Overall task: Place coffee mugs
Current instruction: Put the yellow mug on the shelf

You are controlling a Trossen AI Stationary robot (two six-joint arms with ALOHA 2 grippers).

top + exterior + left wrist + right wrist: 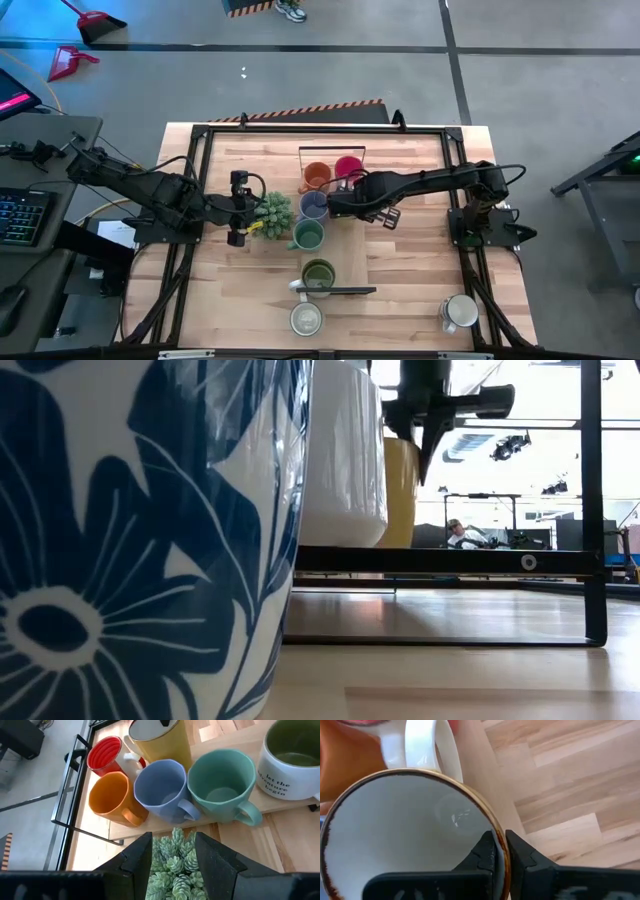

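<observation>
We have a white-lined, yellow-sided mug point(405, 835) pinched by its gold rim in the right gripper point(501, 852), jaws clenched on the wall, hanging among the cluster beside the orange mug point(317, 176) and pink-red mug point(348, 167). We judge this the placing step: next we lower it into its slot by the lavender-blue mug point(161, 790) and let go. The left gripper point(172, 851) is held above the spiky potted plant point(272, 212).
</observation>
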